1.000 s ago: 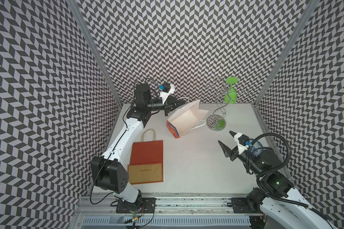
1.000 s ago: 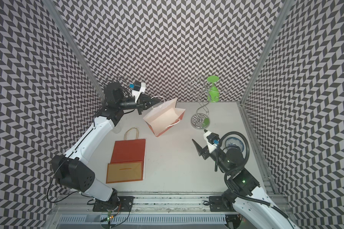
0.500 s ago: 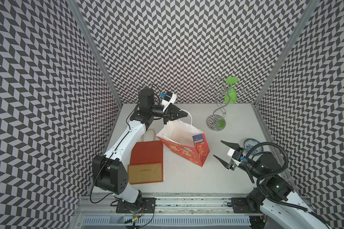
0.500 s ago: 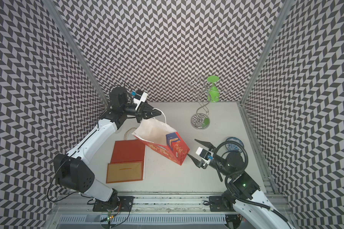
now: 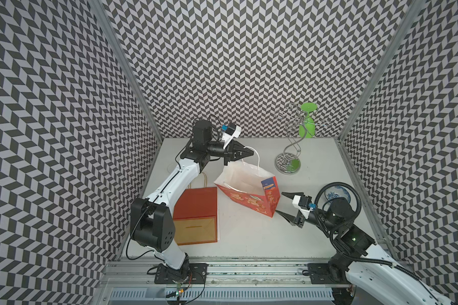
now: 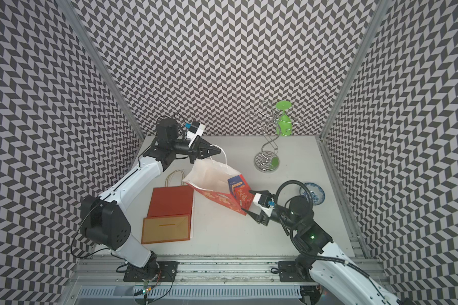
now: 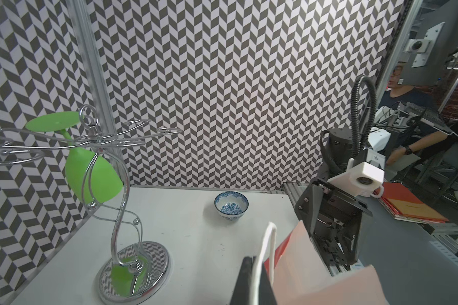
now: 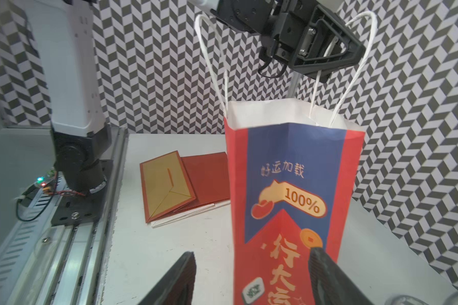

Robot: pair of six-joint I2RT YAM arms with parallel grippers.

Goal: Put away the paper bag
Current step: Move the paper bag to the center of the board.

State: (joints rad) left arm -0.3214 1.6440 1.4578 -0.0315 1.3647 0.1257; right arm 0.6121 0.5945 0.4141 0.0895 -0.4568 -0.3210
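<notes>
At mid-table | one bag open, tilted | left gripper clamped on one handle of two | right gripper spread wide astride bag's lower end | around: one folded bag, one rack, one glass, one bowl

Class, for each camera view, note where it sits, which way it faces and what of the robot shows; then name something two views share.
Top views: high over the base rail, looking down on the table; left arm and right arm.
Left wrist: on the left arm, facing the glass rack and bowl; left gripper, right arm.
Right wrist: on the right arm, facing the paper bag; right gripper, left arm.
Shared: both wrist views show the paper bag.
</notes>
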